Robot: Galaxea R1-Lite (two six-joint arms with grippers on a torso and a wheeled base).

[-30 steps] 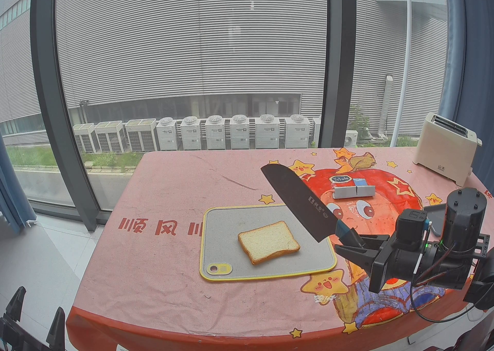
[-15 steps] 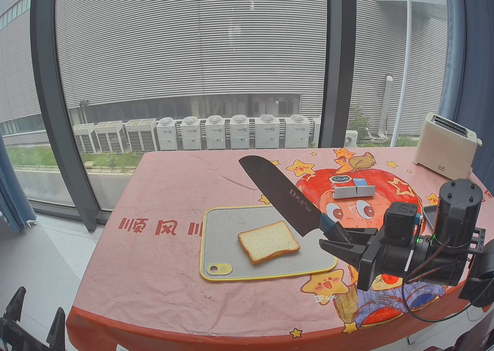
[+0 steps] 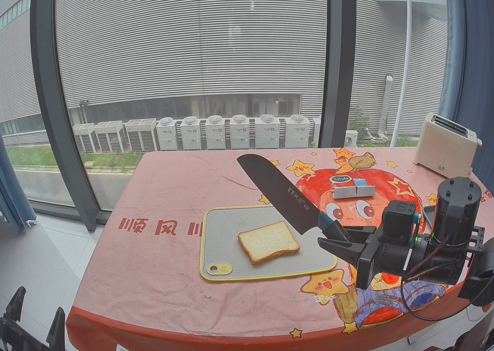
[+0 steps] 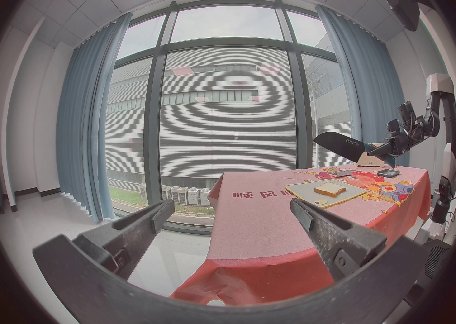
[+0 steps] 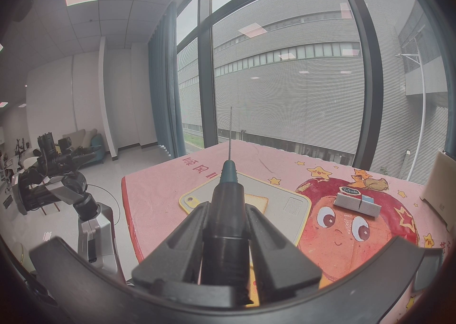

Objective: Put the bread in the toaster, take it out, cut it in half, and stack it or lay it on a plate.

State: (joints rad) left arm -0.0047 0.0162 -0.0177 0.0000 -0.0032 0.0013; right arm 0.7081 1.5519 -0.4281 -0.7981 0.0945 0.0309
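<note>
The right gripper (image 3: 337, 238) is clamped tight on the handle of the knife (image 3: 280, 191), with the blade raised aslant above the bread (image 3: 268, 242), presumably lining up the halving cut. The slice lies flat mid cutting board (image 3: 221, 226) (whole, uncut). The toaster (image 3: 446, 147) stands well beyond the board's right. The left gripper (image 4: 231, 207) hangs wide open and empty, far off the board.

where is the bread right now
In the head view the bread lies flat near the middle of the grey cutting board, with the knife in the right gripper raised over it.
</note>
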